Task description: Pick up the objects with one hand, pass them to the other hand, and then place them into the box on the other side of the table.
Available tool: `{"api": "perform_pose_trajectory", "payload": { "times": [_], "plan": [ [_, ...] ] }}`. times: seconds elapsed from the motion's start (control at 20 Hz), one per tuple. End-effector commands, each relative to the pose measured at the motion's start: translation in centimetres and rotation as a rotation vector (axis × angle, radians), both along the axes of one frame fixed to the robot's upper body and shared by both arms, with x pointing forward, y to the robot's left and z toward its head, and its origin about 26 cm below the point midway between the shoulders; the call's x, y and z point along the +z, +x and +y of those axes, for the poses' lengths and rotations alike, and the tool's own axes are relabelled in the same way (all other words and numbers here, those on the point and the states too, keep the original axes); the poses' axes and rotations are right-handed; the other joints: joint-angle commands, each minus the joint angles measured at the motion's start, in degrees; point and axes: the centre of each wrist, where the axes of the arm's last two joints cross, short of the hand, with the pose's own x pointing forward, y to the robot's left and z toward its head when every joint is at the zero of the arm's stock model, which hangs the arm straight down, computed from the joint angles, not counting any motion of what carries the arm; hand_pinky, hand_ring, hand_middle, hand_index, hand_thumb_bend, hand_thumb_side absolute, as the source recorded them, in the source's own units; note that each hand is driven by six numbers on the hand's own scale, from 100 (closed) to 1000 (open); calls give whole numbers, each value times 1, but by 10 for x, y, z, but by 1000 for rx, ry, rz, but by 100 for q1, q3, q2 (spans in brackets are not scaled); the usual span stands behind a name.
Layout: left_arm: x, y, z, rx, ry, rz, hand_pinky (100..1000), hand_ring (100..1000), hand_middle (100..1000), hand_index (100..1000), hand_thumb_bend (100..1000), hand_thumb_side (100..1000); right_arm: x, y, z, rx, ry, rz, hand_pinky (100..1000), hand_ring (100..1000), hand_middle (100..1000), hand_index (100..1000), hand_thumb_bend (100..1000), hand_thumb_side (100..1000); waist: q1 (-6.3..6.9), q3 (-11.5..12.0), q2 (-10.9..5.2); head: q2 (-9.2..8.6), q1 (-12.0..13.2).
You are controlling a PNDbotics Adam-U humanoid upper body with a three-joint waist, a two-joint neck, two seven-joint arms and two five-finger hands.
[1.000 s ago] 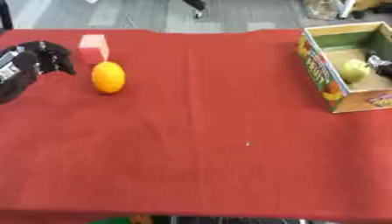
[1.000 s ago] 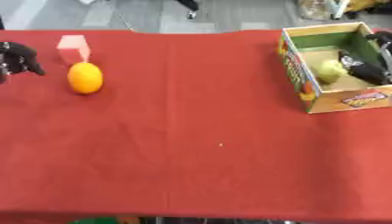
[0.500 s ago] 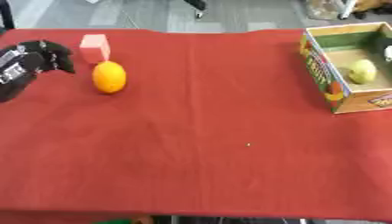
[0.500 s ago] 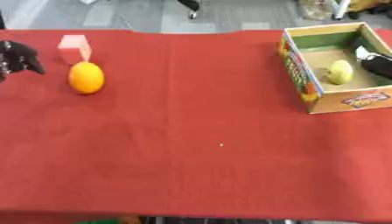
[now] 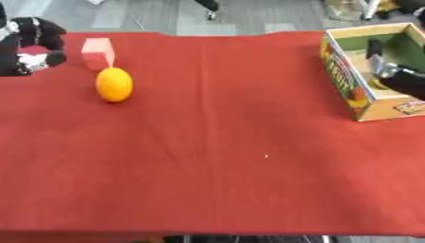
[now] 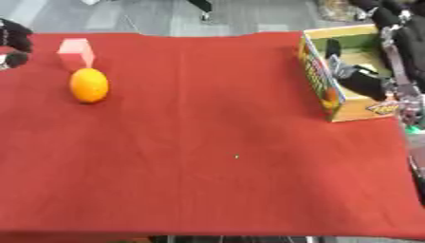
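Note:
An orange (image 5: 114, 84) lies on the red tablecloth at the far left, with a pink block (image 5: 98, 51) just behind it. My left hand (image 5: 29, 45) hovers left of the block, apart from it, fingers curled and holding nothing. The colourful cardboard box (image 5: 349, 85) stands at the far right. My right hand (image 6: 358, 79) is high over the box, with one finger (image 6: 333, 48) standing straight up. It hides whatever lies in the box.
The red table (image 5: 224, 156) spreads wide between the orange and the box. Its far edge runs just behind the block and the box, with grey floor beyond. My right forearm (image 6: 400, 57) comes down along the right edge.
My right hand has come back over the box and now covers the yellow-green object that showed inside it. The left hand has moved a little and turned. The camera has shifted slightly.

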Motion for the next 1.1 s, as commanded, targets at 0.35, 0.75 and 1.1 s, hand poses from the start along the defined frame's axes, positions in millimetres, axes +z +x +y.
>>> {"api": "perform_pose_trajectory", "payload": {
  "times": [0.35, 0.75, 1.1],
  "plan": [
    [-34, 30, -26, 127, 355, -56, 752, 683, 669, 799, 796, 463, -6, -14, 39, 214, 48, 39, 804, 859, 848, 876, 100, 461, -59, -77, -157, -14, -46],
    [-55, 37, -46, 88, 401, -52, 651, 543, 528, 652, 378, 210, -5, -15, 40, 217, 50, 40, 802, 853, 840, 875, 100, 458, -55, -102, -141, -14, -19],
    [-50, 36, -45, 119, 234, -152, 565, 426, 366, 478, 168, 193, -5, -14, 43, 235, 44, 44, 798, 838, 821, 866, 100, 453, -47, -89, -153, -14, 1]
  ]
}}
